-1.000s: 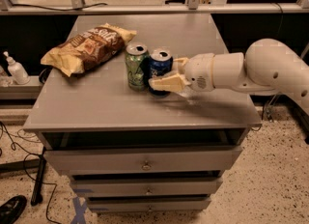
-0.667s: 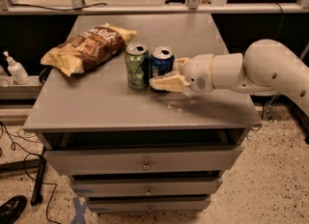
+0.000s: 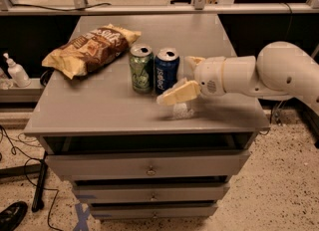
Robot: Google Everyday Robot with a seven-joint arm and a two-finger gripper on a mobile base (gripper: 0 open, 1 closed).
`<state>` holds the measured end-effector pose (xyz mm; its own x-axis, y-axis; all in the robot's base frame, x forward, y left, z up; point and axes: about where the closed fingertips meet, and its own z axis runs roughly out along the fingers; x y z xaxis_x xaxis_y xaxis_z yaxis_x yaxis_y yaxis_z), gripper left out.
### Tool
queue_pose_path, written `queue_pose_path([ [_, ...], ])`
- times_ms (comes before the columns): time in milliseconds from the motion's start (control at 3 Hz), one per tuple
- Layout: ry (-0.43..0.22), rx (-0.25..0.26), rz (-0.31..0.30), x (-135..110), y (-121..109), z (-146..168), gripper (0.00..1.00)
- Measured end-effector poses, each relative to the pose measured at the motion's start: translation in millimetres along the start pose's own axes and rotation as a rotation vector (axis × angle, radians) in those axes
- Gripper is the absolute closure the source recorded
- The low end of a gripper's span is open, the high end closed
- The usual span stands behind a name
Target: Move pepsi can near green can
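The dark blue pepsi can (image 3: pixel 166 71) stands upright on the grey cabinet top (image 3: pixel 99 110), right beside the light green can (image 3: pixel 141 68), the two nearly touching. My gripper (image 3: pixel 175 80) is just to the right of the pepsi can, open, and holds nothing. Its cream front finger (image 3: pixel 178 93) points left, low in front of the pepsi can's base. The rear finger (image 3: pixel 192 61) sits behind and to the right of the can. The white arm (image 3: pixel 259 73) comes in from the right.
A brown chip bag (image 3: pixel 89 48) lies at the back left of the cabinet top. A white pump bottle (image 3: pixel 16 70) stands on a lower ledge to the left. Drawers (image 3: pixel 149 168) are below the front edge.
The gripper has let go of the pepsi can and drawn back a little to the right. The can stays upright next to the green can.
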<state>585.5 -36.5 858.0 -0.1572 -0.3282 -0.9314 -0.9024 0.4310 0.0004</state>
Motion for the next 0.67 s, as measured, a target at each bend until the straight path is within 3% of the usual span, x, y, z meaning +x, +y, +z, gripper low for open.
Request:
queue_pose_path([
  [333,0.023,0.086,-0.010,2.3,-15.1,-27.2,0.00],
  [667,0.060,0.250,-0.051,-2.7,-41.6,-87.4,0.00],
])
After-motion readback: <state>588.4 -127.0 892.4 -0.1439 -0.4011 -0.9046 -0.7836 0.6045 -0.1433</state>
